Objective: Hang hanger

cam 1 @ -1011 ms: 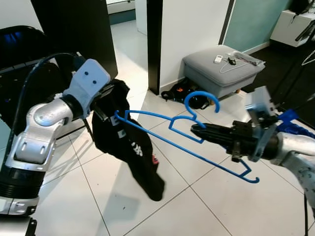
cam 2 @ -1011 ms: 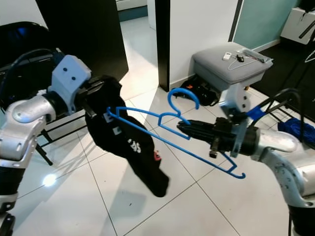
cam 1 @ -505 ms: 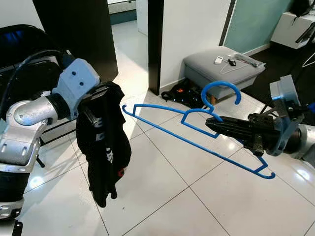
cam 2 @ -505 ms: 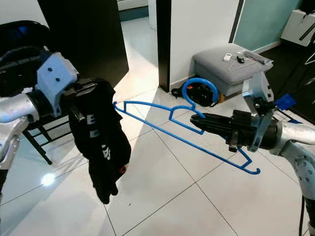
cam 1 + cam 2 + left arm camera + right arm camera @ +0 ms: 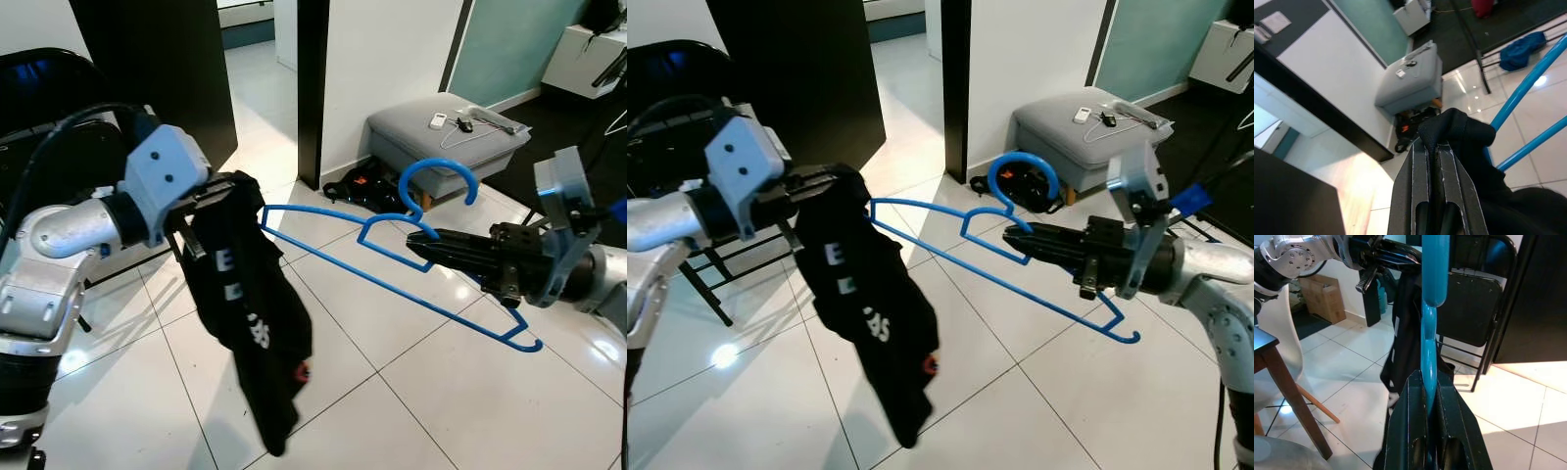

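The blue hanger [image 5: 392,257] is stretching across the space between the arms, its far tip lying just beside the black garment [image 5: 250,323] that is dangling over the white tiled floor [image 5: 411,392]. Open floor is lying beneath and in front of both. Behind, a grey ottoman [image 5: 446,137], a black folding chair [image 5: 686,176] and a dark wall panel [image 5: 157,59] are closing the room in.

blue hanger [image 5: 392,257] | held midair, tilted | tip beside black garment [image 5: 250,323]

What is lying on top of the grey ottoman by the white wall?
On the grey ottoman lie a small white device, a dark small item and a thin cable. What they are exactly is too small to tell.
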Controlling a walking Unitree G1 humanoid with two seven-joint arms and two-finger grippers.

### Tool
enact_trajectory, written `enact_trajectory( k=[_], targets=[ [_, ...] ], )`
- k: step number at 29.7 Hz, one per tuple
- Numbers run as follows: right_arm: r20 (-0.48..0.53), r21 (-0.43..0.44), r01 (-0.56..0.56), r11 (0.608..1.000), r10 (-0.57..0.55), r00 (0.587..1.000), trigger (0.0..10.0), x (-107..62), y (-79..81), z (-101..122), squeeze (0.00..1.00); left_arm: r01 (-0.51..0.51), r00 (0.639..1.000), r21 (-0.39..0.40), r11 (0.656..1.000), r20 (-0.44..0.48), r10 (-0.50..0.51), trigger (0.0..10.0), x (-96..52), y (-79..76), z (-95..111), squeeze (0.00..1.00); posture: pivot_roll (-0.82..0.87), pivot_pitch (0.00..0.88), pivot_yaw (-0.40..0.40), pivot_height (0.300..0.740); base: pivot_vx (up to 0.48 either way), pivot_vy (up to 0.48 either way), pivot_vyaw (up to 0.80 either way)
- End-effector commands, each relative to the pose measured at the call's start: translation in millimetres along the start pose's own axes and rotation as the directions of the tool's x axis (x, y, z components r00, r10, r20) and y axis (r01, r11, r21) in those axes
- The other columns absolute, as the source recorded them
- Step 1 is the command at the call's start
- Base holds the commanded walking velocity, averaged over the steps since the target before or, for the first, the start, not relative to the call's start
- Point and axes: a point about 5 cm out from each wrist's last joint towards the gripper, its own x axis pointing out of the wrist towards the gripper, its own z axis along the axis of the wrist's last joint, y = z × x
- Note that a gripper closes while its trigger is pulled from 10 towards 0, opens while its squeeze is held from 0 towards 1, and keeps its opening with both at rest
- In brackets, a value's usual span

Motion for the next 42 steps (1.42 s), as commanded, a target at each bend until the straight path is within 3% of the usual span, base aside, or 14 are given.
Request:
enact_trajectory(
  k=[1, 13, 24, 27, 35, 37, 42],
  targets=[
    [0.003, -0.012, -0.025, 1.000, 0.025, 1.000, 10.0, 4.4, 1.8, 1, 0.00, 0.019, 0.999, -0.018, 1.000, 0.042, -0.019, 10.0, 5.5, -8.4, 6, 0.00, -0.07, 0.061, -0.003, 0.740, 0.000, 0.000, 0.00],
    [-0.024, 0.010, -0.070, 0.997, 0.070, 0.997, 10.0, 11.3, 10.5, -6, 0.00, 0.019, 0.998, -0.012, 1.000, 0.066, -0.018, 10.0, 15.4, -11.6, 13, 0.00, -0.07, 0.064, 0.001, 0.740, 0.000, 0.000, 0.00],
    [-0.044, 0.022, -0.105, 0.994, 0.106, 0.993, 10.0, 11.2, 13.5, -8, 0.00, 0.047, 0.999, 0.061, 0.997, 0.010, -0.048, 10.0, 10.5, -7.1, 11, 0.00, -0.06, 0.064, 0.000, 0.740, 0.000, 0.000, 0.00],
    [-0.050, 0.018, -0.106, 0.994, 0.106, 0.993, 10.0, 10.6, 12.7, -8, 0.00, 0.080, 0.997, 0.112, 0.991, -0.027, -0.077, 10.0, 7.6, -6.1, 10, 0.00, -0.06, 0.063, 0.000, 0.740, 0.000, 0.000, 0.00],
    [-0.048, 0.010, -0.094, 0.996, 0.094, 0.994, 10.0, 10.2, 11.4, -7, 0.00, 0.124, 0.992, 0.152, 0.981, -0.032, -0.120, 10.0, 7.9, -7.0, 12, 0.00, -0.05, 0.061, 0.002, 0.740, 0.000, 0.000, 0.00],
    [-0.046, 0.007, -0.088, 0.996, 0.089, 0.995, 10.0, 11.4, 10.7, -8, 0.00, 0.143, 0.990, 0.161, 0.977, -0.029, -0.140, 10.0, 9.6, -9.6, 14, 0.00, -0.05, 0.061, 0.003, 0.740, 0.000, 0.000, 0.00],
    [-0.054, -0.005, -0.041, 0.999, 0.041, 0.998, 10.0, 19.3, 7.7, -14, 0.00, 0.157, 0.982, 0.132, 0.979, 0.082, -0.168, 10.0, 19.1, -18.1, 33, 0.00, -0.05, 0.059, 0.003, 0.740, 0.000, 0.000, 0.00]
  ],
)
